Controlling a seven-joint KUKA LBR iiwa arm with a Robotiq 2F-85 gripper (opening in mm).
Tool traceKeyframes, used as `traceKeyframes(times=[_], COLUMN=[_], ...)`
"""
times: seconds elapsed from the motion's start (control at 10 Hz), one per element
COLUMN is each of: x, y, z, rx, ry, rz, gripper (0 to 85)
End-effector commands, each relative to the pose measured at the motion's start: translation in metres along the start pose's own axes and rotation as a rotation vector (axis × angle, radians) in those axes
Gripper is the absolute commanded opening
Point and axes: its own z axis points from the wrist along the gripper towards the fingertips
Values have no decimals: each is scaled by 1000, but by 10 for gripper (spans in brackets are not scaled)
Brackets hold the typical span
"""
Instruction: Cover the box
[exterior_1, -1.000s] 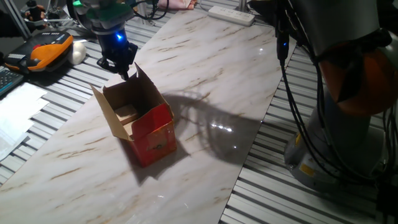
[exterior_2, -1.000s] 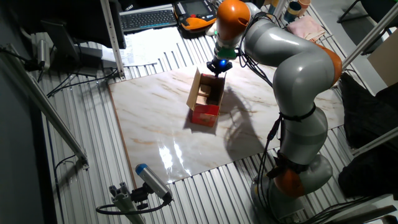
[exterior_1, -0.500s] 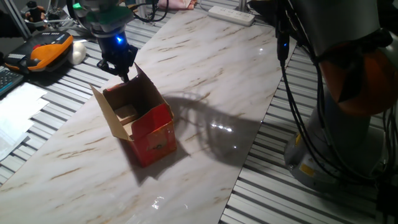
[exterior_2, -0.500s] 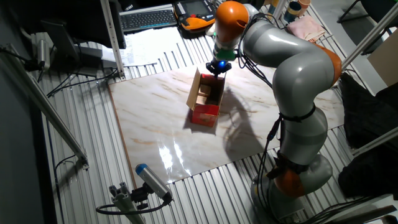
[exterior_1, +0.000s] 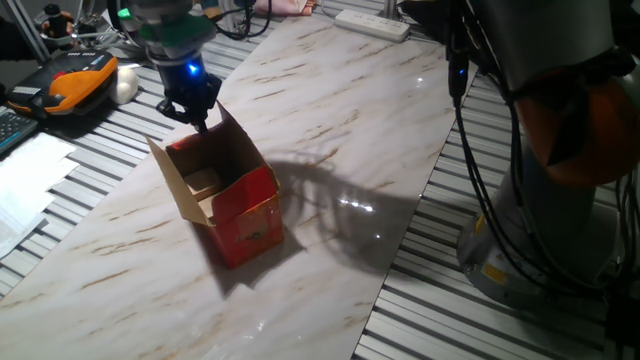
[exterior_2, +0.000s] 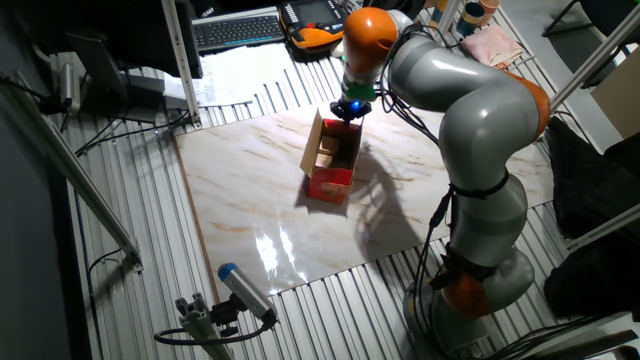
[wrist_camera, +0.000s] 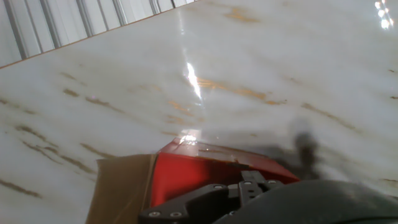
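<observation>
**Box open, gripper at its far flap**

The box stands near the middle of the marble table, red outside, brown inside, its top open. One flap leans outward on the side facing the papers; another is folded inward at the far edge. Something pale lies inside on the bottom.

The gripper hangs just above that far flap, a blue light on its body. The fingers are together. In the hand view the red flap and brown cardboard fill the lower edge.

An orange device lies off the table.
</observation>
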Motion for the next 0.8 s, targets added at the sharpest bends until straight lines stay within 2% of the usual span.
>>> traceKeyframes(times=[0.0, 0.2, 0.5, 0.7], x=[0, -2, -2, -2], y=[0, 3, 3, 3], z=[1, -5, -5, -5], rx=[2, -24, -17, -35], ry=[-1, 40, 76, 109], rz=[-1, 8, 23, 34], gripper=[0, 0, 0, 0])
